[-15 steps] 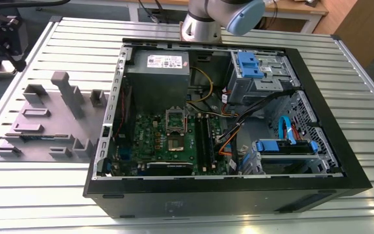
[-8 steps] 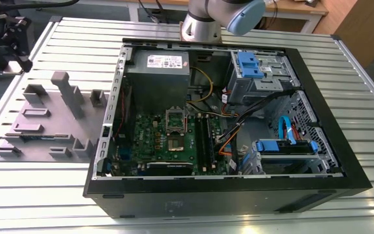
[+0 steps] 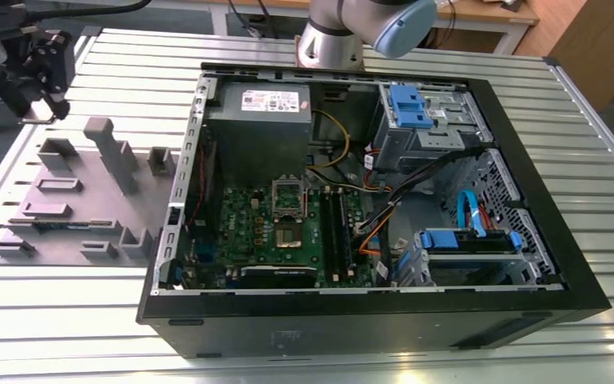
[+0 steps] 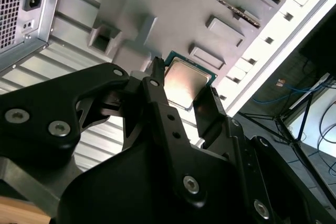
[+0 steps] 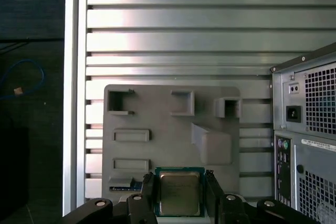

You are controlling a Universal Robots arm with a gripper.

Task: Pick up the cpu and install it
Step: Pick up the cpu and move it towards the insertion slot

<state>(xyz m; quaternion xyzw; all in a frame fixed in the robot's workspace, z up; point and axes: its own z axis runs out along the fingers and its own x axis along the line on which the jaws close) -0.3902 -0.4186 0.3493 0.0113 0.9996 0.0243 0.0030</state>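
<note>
**rigwatcher:** So where are you at with this one? Looks to me like you're in the carry step. The gripper has its fingers pinched on opposite edges of the cpu. The chip hangs above the grey fixture plate, not seated in it. In the exterior view the gripper sits out at about 10 o'clock from the computer case.

**boardnerd:** Agreed, pick done, install not. Your socket is mid-motherboard, and the metal frame at its 12 o'clock looks hinged back. I can't tell whether the socket is empty. I'd say seating calls for keeping the chip flat and square to the socket, no tilt.

**rigwatcher:** Materials-wise, it's a flat square chip with a dull silvery lid, a warm reflection on it, and a thin green board rim. The edges are small and hard, so I reckon your grip has little to bite on. The plate is matte grey plastic with blocky pockets, and the table is ribbed shiny aluminium.
</note>
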